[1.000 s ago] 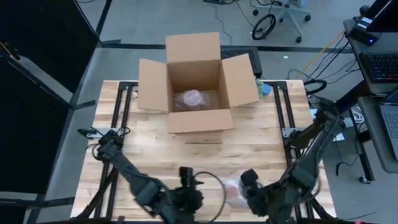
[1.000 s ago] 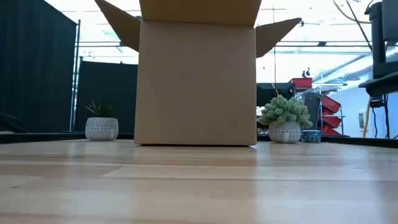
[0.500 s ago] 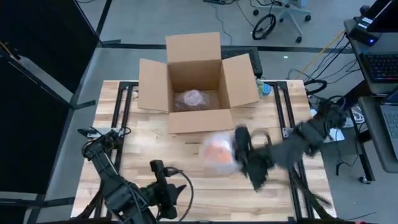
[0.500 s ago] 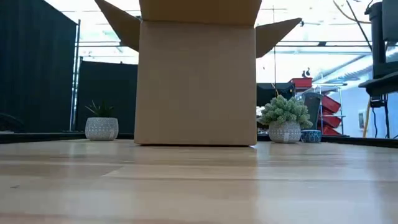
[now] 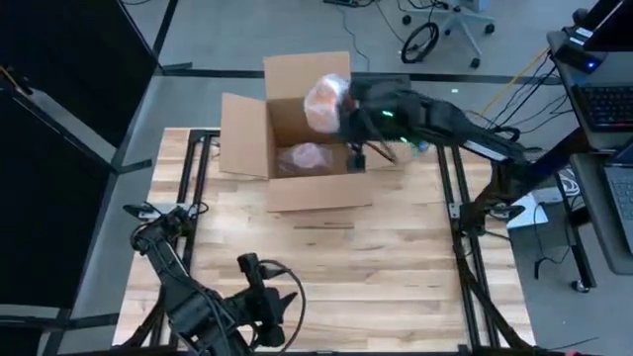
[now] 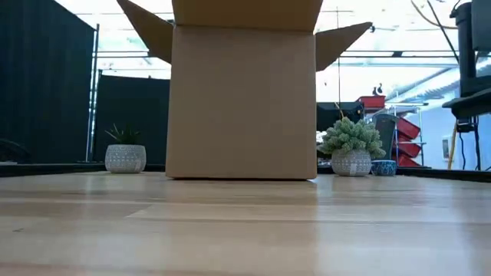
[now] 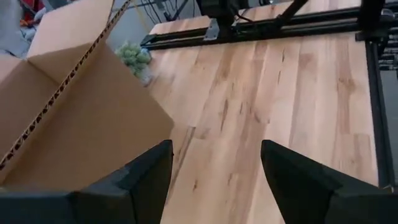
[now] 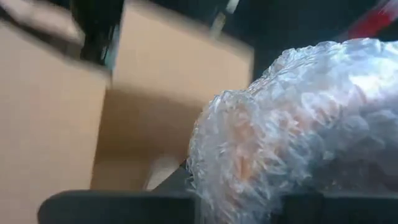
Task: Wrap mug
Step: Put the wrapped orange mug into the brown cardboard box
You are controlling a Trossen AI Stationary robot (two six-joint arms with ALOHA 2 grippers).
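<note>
No text, label, brand, number or sign can be read in any of the views. The cardboard box in the upper middle of the high view shows plain brown flaps and walls, and its broad front face, filling the centre of the low view, is likewise bare. A laptop at the right edge of the high view may carry key markings, but they are too small to make out.
</note>
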